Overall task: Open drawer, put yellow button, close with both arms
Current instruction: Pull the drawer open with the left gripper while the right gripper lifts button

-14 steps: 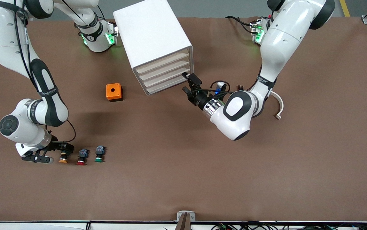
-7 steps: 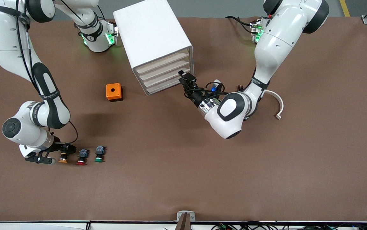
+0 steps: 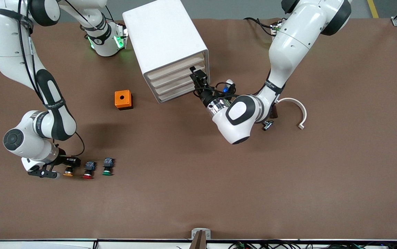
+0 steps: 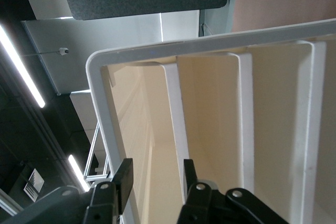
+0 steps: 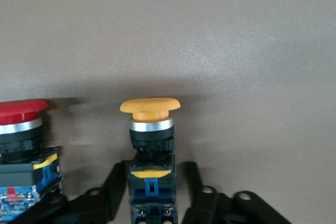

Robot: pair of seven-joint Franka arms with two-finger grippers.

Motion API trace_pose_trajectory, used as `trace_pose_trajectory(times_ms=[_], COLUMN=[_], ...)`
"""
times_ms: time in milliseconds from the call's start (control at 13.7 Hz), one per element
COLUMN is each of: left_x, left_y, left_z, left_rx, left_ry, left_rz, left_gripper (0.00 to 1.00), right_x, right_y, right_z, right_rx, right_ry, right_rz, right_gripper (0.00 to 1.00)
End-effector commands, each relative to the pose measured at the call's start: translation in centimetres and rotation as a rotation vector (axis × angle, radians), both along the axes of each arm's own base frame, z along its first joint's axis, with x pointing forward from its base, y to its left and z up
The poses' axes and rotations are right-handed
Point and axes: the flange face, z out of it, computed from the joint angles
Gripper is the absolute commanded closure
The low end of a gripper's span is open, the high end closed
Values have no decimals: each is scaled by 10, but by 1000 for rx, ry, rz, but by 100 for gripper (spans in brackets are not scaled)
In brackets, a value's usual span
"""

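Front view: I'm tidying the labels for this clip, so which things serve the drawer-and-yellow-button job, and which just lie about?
In the job:
- yellow button, fingers of the right hand either side of it
- white drawer cabinet, left hand at its drawer fronts

Lying about:
- red button
- green button
- orange box
- white curved piece

There are two white robot arms, the right arm (image 3: 29, 86) and the left arm (image 3: 281, 52). There are three small buttons in a row at the lower left of the picture: one yellow button (image 3: 68, 171), one red button (image 3: 88, 170) and one green button (image 3: 107, 167). There is one orange box (image 3: 123, 99), one white drawer cabinet (image 3: 165, 45) with four drawers, and one white curved piece (image 3: 302, 107).
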Motion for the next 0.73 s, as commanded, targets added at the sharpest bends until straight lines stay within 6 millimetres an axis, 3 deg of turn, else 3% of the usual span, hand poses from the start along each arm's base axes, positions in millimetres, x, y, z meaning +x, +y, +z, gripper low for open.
trace_pose_trajectory(times_ms=[0, 219, 658], left_x=[-4, -5, -24], left_y=[-1, 0, -15], left_z=[-1, -6, -16], left_rx=[58, 95, 130], left_ry=[2, -7, -13], left_rz=[-35, -44, -96], left_gripper=[54, 54, 54], right_x=[9, 11, 14], right_y=[-3, 1, 9], right_z=[7, 17, 71], right_rx=[11, 17, 35], right_ry=[-13, 12, 41], right_rz=[-2, -1, -35], right_gripper=[100, 100, 100])
